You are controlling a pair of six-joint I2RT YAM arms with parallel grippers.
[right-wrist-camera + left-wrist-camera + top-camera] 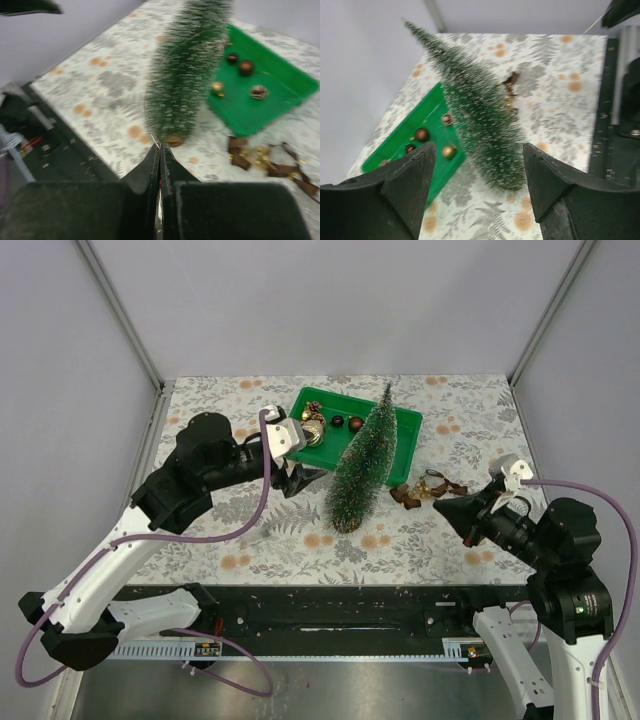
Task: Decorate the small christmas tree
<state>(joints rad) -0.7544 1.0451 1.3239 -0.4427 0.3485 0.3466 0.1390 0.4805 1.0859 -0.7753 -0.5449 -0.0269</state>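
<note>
The small christmas tree [362, 462] stands upright on the patterned table, its base just in front of the green tray [400, 420]. It also fills the middle of the left wrist view [482, 125] and the right wrist view [185, 75]. My left gripper [298, 480] is open to the left of the tree, its fingers [415, 175] wide apart and empty. My right gripper [442, 505] is to the right of the tree, shut [160, 148] on a thin gold thread [146, 117] that curves up along the tree's side.
The tray holds several small ornaments: a gold ball [314, 435], a dark red ball [337, 421], a brown ball [355, 423] and a pine cone [314, 408]. A brown ribbon with gold bits [428, 490] lies right of the tree. Grey walls enclose the table.
</note>
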